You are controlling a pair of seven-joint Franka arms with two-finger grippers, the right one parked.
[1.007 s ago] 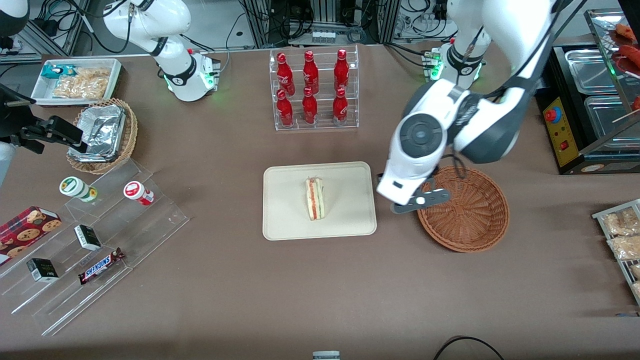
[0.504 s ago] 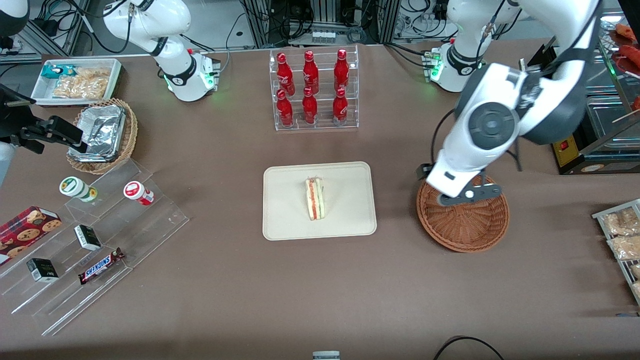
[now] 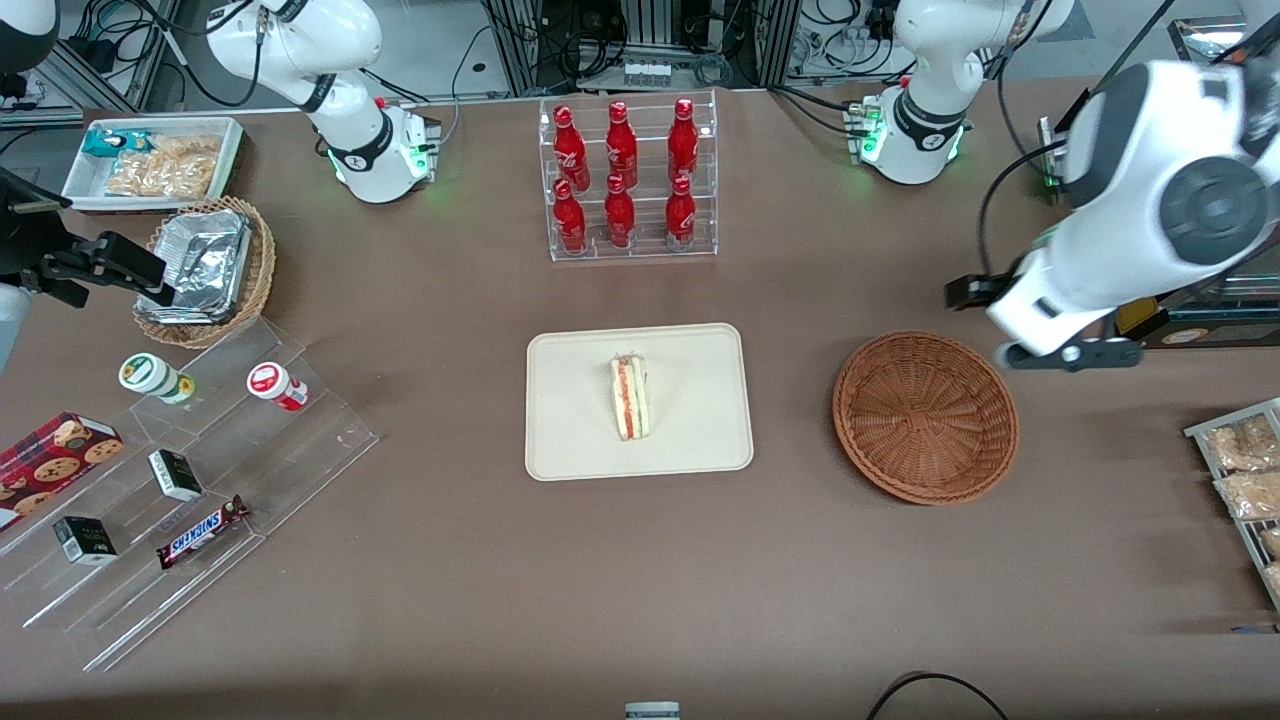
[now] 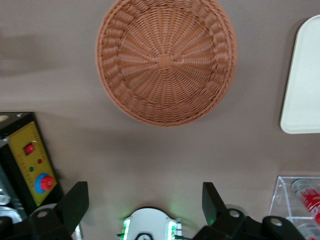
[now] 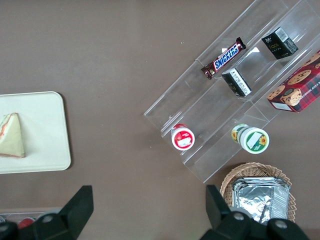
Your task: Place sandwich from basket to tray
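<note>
Front view with two wrist views, taken at the retreat after placing. In the front view the sandwich (image 3: 630,398) stands on its edge near the middle of the tray (image 3: 565,448), which occupies the centre of the frame; its red and green filling faces up. The basket (image 3: 925,416) sits at centre right of the frame, well apart from the tray, and we see nothing in it. The gripper (image 3: 1040,322) hangs at the right edge of the frame, above the table just past the basket's upper right rim, toward the working arm's end of the table. In the left wrist view its two fingers (image 4: 75,200) are spread wide with bare tabletop between them, so we read it as open and carrying nothing; the same view shows the whole basket (image 4: 165,60) with its weave bare. We judge the transfer itself complete and the step in hand to be clearing away. To do this well, we would keep the arm high and moving away from the tray, so that no link sweeps over the sandwich, which looks easy to tip on its narrow edge. We would also mind the appliance with the red button (image 4: 32,170), which lies close to the gripper.
</note>
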